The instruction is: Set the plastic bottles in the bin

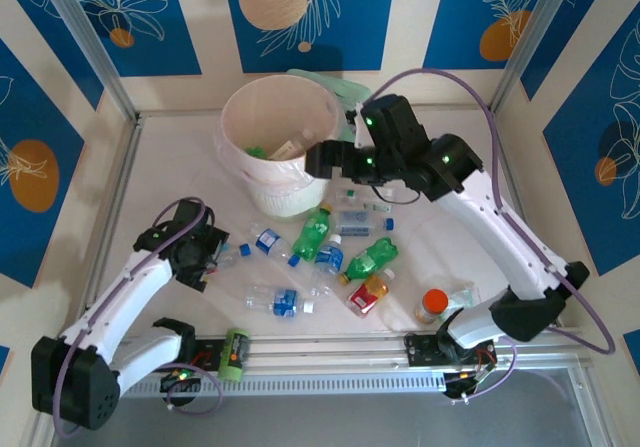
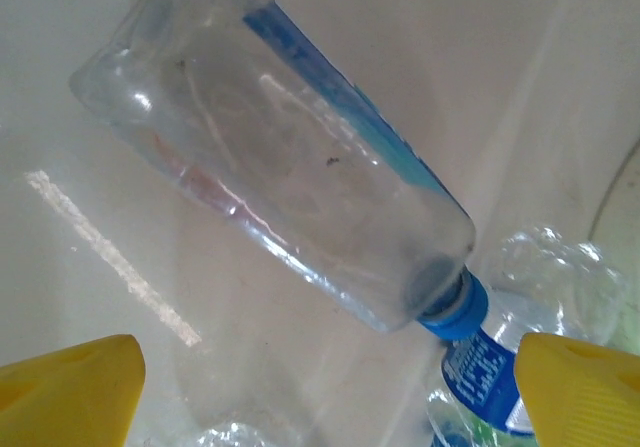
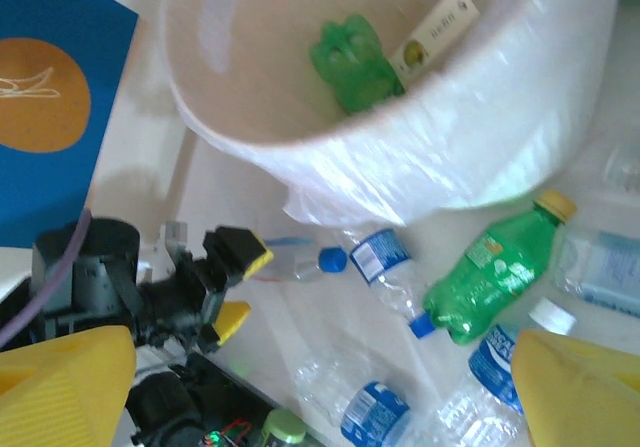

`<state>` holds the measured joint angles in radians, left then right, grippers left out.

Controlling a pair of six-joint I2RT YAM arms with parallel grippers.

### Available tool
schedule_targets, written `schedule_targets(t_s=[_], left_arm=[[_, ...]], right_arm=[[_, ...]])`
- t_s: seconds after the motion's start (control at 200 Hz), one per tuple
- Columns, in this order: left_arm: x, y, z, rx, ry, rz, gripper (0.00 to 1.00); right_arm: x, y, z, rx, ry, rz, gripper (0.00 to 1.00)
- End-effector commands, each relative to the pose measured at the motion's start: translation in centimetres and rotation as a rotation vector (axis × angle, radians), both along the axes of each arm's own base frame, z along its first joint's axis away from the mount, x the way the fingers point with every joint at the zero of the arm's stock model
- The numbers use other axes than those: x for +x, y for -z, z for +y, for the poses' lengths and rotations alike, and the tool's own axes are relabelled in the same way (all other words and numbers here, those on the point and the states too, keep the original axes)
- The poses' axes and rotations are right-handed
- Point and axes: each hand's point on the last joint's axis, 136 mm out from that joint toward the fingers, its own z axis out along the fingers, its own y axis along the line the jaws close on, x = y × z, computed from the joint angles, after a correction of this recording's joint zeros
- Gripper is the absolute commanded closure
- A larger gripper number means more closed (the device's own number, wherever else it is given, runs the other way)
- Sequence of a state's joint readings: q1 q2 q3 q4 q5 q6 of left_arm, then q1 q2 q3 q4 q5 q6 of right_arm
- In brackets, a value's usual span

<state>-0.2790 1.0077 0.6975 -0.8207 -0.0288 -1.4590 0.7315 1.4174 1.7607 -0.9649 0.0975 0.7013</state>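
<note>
Plastic bottles (image 1: 313, 233): clear, blue-labelled; some green

The bin (image 1: 275, 189), a round white bucket with a translucent liner, stands upright at the far side of my table (image 1: 470, 257), a green bottle (image 3: 350, 62) lying inside it. Before its base the remaining plastic bottles (image 1: 273, 302) lie scattered on their sides: two green (image 1: 313, 232), several clear with blue labels, and one red-yellow labelled bottle (image 1: 371, 292).

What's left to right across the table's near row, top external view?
left end effector → clear blue-label bottle → red-yellow label bottle → orange-capped container
</note>
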Motion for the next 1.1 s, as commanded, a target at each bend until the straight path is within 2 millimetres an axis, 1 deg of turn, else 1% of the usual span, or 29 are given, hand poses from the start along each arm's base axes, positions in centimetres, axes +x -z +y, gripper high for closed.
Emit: schedule_targets(t_s=[0.0, 0.085, 0.215, 0.455, 0.635, 0.785, 0.965, 1.095], left_arm=[[1.2, 0.1, 0.2, -0.020, -0.066, -0.017, 0.05], [1.2, 0.4, 0.6, -0.012, -0.081, -0.005, 0.05], [1.1, 0.9, 1.5, -0.006, -0.112, 0.004, 0.04], [0.7, 2.7, 2.4, -0.024, -0.154, 0.060, 0.05], [1.2, 3.5, 2.9, -0.037, -0.170, 0.065, 0.07], [2.0, 4.2, 2.9, -0.044, -0.152, 0.069, 0.08], [2.0, 5.2, 2.7, -0.059, -0.146, 0.095, 0.11], [2.0, 5.4, 2.6, -0.066, -0.138, 0.099, 0.14]], right_arm=[[-1.2, 0.2, -0.3, 0.048, -0.006, -0.007, 0.03], [-2.2, 1.0, -0.5, 0.056, -0.013, 0.007, 0.03], [-2.6, 1.7, -0.3, 0.068, -0.022, 0.025, 0.03], [-2.6, 2.5, 1.1, 0.062, -0.043, 0.042, 0.03], [-2.8, 3.1, 1.9, 0.058, -0.060, 0.057, 0.03], [-3.1, 3.8, 2.5, 0.041, -0.073, 0.073, 0.03], [-3.4, 4.4, 3.0, 0.027, -0.083, 0.081, 0.03], [-3.5, 4.6, 3.2, 0.022, -0.086, 0.082, 0.05]])
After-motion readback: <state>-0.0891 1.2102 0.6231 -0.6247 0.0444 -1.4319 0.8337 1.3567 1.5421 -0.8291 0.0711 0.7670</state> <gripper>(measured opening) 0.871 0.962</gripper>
